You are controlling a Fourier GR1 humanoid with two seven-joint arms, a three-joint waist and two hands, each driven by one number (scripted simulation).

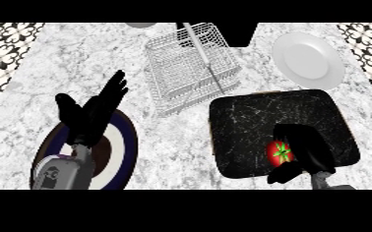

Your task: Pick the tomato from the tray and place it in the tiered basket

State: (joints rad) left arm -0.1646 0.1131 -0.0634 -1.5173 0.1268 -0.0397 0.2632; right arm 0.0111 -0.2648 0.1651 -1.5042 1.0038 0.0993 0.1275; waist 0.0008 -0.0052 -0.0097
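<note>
You're at the grasp: right hand [309, 147] curls round the tomato [280, 152] on the tray [247, 113] (left hand [91, 110] rests open); next lift toward the basket [190, 69].

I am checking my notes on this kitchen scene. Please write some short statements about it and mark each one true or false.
1. The tomato lies on the black tray. True.
2. The right robot hand curls round the tomato. True.
3. The tomato is already in the tiered basket. False: it is on the tray, and the wire basket stands apart, behind the tray.
4. The left robot hand holds the white plate. False: it is open, fingers up, over a dark-rimmed plate.
5. The white plate lies behind the tray. True.
</note>
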